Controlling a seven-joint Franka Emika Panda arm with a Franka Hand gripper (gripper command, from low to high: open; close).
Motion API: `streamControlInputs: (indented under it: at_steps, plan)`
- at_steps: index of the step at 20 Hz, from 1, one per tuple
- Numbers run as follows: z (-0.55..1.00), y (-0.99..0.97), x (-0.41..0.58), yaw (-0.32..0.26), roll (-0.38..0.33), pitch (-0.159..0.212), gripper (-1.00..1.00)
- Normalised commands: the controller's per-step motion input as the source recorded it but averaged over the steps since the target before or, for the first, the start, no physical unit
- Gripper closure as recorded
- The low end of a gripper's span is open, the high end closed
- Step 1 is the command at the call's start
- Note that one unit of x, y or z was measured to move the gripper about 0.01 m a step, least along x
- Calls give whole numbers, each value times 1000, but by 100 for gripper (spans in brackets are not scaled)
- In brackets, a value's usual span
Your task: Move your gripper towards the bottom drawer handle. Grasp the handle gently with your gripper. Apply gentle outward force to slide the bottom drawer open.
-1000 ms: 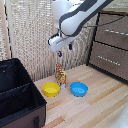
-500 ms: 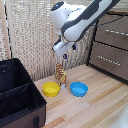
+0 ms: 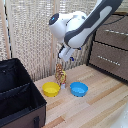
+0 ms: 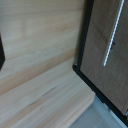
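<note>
Two drawer fronts are stacked in the dark brown dresser at the exterior view's right, set toward the far side of the light wooden table top. You will find the bottom drawer [image 3: 109, 61] as the lower of the two fronts. The bottom drawer handle [image 3: 108, 58] is a thin silver bar running across that front. The upper drawer front [image 3: 117, 31] carries a matching silver bar [image 3: 116, 32]. Both fronts sit flush with the dresser.

You can see the white robot arm [image 3: 82, 27] reaching in from the upper right of the exterior view and bending down toward the middle of the scene. The gripper [image 3: 64, 53] hangs at its end, above the table top and well apart from the bottom drawer handle, to the handle's left. Its claw stands wide open, though the fingers are small and blurred in the exterior view, and they do not show in the wrist view.

Below the gripper, a yellow bowl [image 3: 51, 89] and a blue bowl [image 3: 78, 89] rest on the table top side by side, near each other. A small patterned upright object [image 3: 60, 75] stands just behind and between them. A large black fabric case [image 3: 17, 95] fills the near left of the exterior view. A pale woven screen [image 3: 30, 35] backs the scene.

In the wrist view, you see the wooden table top beside a dark-edged brown panel [image 4: 105, 60] bearing a slim silver bar [image 4: 114, 33].
</note>
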Motion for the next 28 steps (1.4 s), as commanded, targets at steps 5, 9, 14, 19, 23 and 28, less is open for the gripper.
streamControlInputs:
  at_steps: [5, 9, 14, 19, 23, 28]
  plan:
    - [-58, -207, -205, 136, -375, 0, -100]
    - [-234, -331, -148, 138, -337, -33, -100]
    - [-403, -267, -14, 138, -257, -102, -100]
    - [-138, -416, -1, 103, -250, -142, -100]
    - [31, -559, -116, 47, -275, -128, -100]
    - [-72, -622, -329, 37, -192, -82, -100]
